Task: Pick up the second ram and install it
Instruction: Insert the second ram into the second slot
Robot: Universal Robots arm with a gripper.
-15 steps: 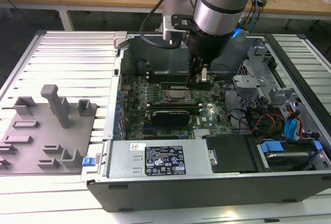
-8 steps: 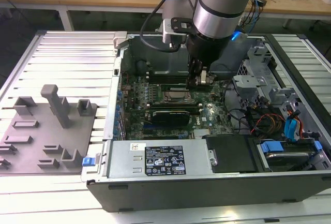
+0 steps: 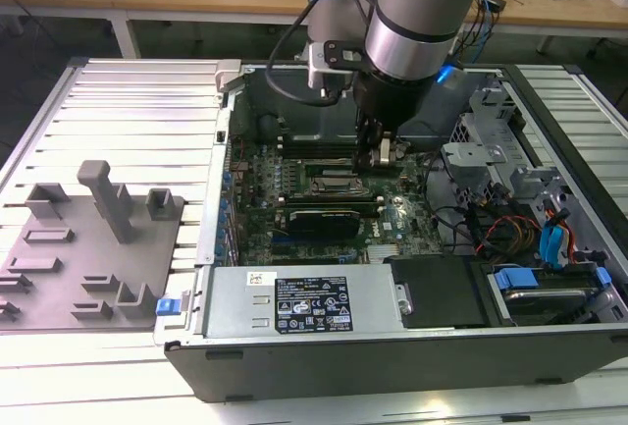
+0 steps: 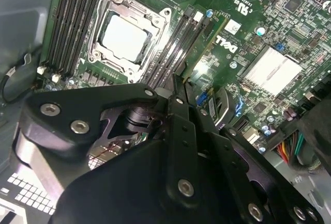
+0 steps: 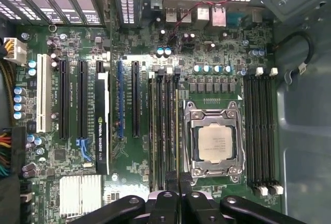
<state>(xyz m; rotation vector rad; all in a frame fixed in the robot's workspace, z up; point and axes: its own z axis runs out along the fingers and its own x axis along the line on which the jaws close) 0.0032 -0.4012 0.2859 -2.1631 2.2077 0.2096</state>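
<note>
My gripper (image 3: 379, 158) reaches down into the open computer case, over the motherboard (image 3: 392, 219). In both wrist views its black fingers (image 5: 164, 200) are closed on the second ram (image 5: 179, 136), a thin green stick seen edge-on (image 4: 204, 45). The stick lies along the memory slots (image 5: 164, 131) between the processor socket (image 5: 214, 142) and the black card (image 5: 102, 125). My gripper (image 5: 178, 195) holds it at the end farthest from the rear ports (image 5: 207, 14). Whether the stick is seated in a slot, I cannot tell. The gripper (image 4: 176, 87) hides that end.
Empty black memory slots (image 5: 261, 131) run on the socket's other side. A power supply (image 3: 304, 302) lines the case's near wall. Drive bays and cable bundles (image 3: 510, 229) crowd the exterior view's right. A grey fixture plate (image 3: 88, 239) lies outside the case on the left.
</note>
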